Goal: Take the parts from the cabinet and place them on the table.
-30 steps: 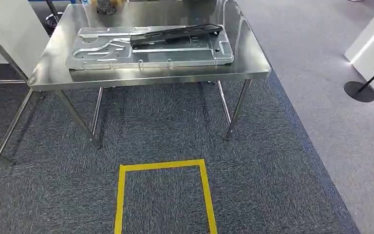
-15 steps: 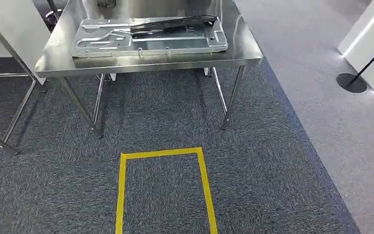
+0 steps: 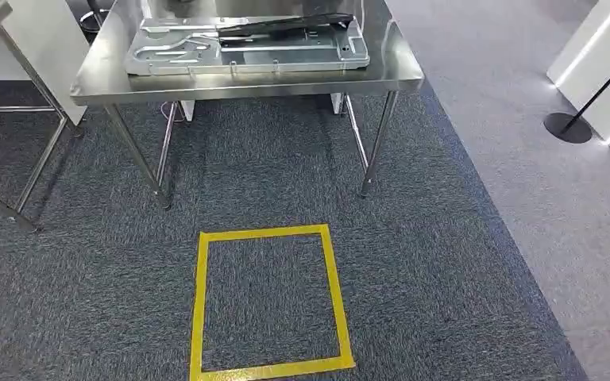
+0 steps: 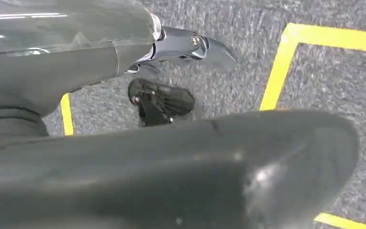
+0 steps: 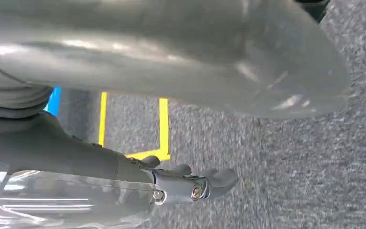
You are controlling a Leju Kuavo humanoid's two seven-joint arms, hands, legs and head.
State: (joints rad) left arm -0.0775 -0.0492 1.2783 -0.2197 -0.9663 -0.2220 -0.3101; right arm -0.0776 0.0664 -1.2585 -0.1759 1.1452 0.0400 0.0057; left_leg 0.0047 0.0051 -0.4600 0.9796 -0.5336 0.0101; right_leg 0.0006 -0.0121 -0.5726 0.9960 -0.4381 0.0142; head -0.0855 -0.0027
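Well, both my arms hang down by my sides, low over the grey carpet. My left hand [image 4: 176,43] is loose, and its thumb stands apart from the dark fingers [image 4: 161,100] with nothing between them. My right hand [image 5: 190,186] is loose too and holds nothing.

Two parts are lying on the steel table [image 3: 238,83]. One is a big silver metal panel [image 3: 246,49]. The other is a long black part [image 3: 286,26] that rests on top of the panel, near its far edge. Both lie long-ways from side to side, along the table's front edge, not pointing at me.

That table is straight ahead of me and well away. The yellow tape square [image 3: 201,302] on the floor lies between me and the table. Neither hand is anywhere near the parts. The table sits a little to my left, so my left hand may be a bit closer, but I can't say for sure.

No cabinet can be seen in front of me. I think these two parts are already where they belong. If more parts are waiting, my guess is I have to turn and walk to the cabinet first, with both hands free to grab. A long part would need a hold near its middle, or one hand at each end.
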